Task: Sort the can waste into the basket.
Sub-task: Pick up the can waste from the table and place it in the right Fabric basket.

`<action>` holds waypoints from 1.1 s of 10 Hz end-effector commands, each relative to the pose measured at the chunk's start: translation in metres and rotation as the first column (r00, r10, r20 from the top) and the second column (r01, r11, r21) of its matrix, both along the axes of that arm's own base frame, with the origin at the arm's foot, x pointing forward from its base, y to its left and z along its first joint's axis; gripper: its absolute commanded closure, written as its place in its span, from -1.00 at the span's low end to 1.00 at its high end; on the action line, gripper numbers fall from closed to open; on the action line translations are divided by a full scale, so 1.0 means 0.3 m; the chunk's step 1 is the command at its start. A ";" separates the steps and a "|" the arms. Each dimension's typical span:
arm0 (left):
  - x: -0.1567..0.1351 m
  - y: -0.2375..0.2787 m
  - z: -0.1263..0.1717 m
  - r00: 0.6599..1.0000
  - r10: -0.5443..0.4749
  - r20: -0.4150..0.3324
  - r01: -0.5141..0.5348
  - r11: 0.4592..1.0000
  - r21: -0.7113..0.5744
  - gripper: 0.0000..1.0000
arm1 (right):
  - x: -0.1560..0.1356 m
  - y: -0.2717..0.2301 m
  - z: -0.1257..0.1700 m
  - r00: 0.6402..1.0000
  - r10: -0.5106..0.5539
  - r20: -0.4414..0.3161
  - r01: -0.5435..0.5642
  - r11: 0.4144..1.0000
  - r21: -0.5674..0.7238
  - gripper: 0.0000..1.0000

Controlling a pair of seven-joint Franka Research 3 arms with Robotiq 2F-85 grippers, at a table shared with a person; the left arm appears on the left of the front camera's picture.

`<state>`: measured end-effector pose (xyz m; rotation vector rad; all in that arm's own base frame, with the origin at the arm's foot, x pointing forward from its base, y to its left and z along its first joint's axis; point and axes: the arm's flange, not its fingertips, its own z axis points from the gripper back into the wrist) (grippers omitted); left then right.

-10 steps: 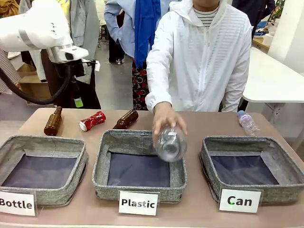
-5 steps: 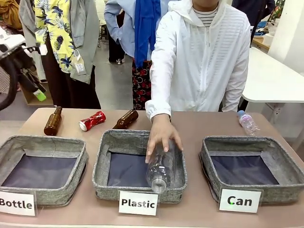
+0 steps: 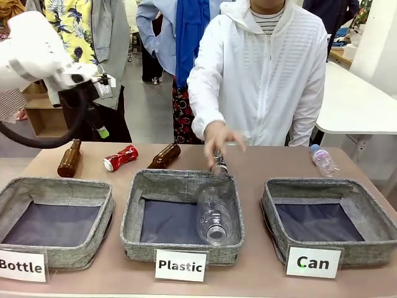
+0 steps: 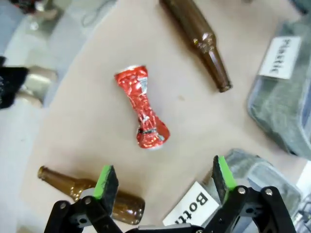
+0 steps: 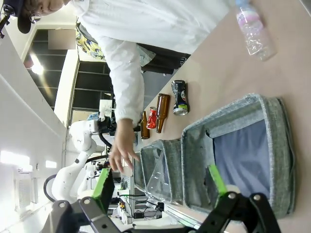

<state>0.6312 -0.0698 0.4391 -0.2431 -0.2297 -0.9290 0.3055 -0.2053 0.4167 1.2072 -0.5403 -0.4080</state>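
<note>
fingers (image 4: 104,182) of the left gripper (image 4: 164,177) stand wide apart and empty, pointing down at the table (image 4: 92,121), with the crushed red can (image 4: 142,114) lying flat beyond them between two brown bottles (image 4: 197,41). seen from the front, that arm is raised over the far left corner. the right gripper (image 5: 160,180) is just as wide and holds nothing, looking over the "can" basket (image 5: 243,145), whose dark lining is bare. the dark can (image 5: 180,97) lies on the table beside a brown bottle, behind the "plastic" basket (image 3: 133,211), well apart from the "can" basket. the person's hand (image 3: 220,138) hovers open above that far rim.
</note>
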 end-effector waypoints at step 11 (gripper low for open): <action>0.192 -0.209 -0.272 0.992 0.041 -0.115 -0.011 0.969 0.249 -1.00 | 0.009 0.001 -0.003 0.999 -0.005 0.039 0.005 1.000 0.005 -1.00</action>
